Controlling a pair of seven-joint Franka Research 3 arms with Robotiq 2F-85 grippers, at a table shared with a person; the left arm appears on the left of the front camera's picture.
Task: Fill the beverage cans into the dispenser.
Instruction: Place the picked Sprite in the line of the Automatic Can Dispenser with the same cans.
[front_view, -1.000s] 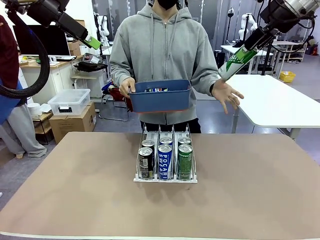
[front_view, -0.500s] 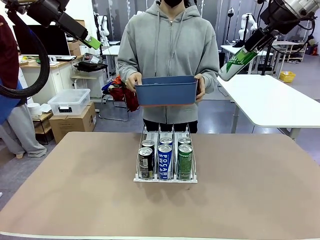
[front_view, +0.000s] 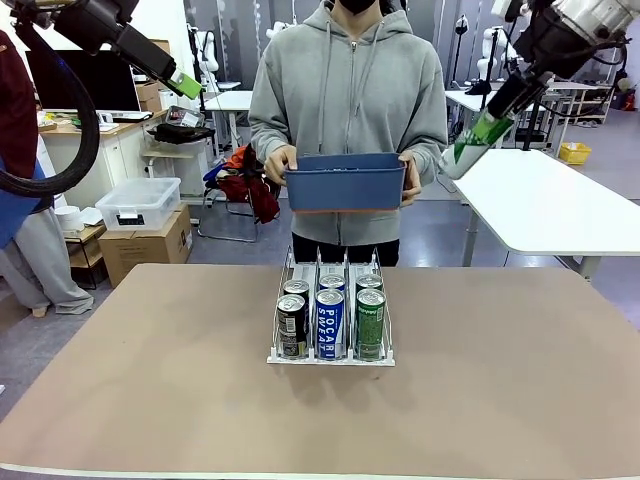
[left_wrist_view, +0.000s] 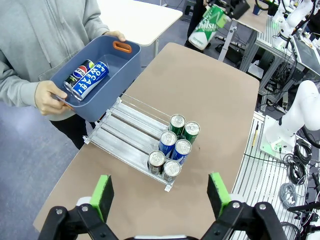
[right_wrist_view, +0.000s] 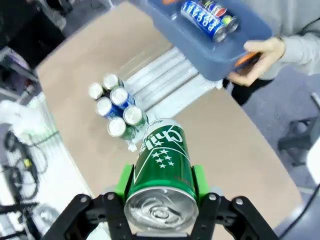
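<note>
Your right gripper (right_wrist_view: 160, 182) is clamped on a green can (right_wrist_view: 161, 150), with the green pads pressed to its sides just below the silver top. In the front view it hangs high at the right, well above the surface (front_view: 500, 380), and the can slants down and to the left from the fingers.

Your left gripper (left_wrist_view: 161, 195) stands with its jaws wide apart and nothing between them. It is raised high at the left, looking down on the dispenser (left_wrist_view: 125, 132).

The dispenser sits in the middle of the surface, its three lanes running away from you toward the person (front_view: 345, 90). Six cans (front_view: 330, 318) stand upright at the end nearest you, two rows of three, close together. The front row reads black, blue Pocari Sweat, green from left to right, and a second can stands right behind each. The far halves of the lanes are bare.

Beyond the far edge of the surface, the person in a grey hoodie holds a blue bin (front_view: 345, 185) in both hands, one at each end. The bin is above and behind the far end of the dispenser, not touching it. Loose cans lie on their sides in it, among them a blue Pocari Sweat can (left_wrist_view: 92, 79).
</note>
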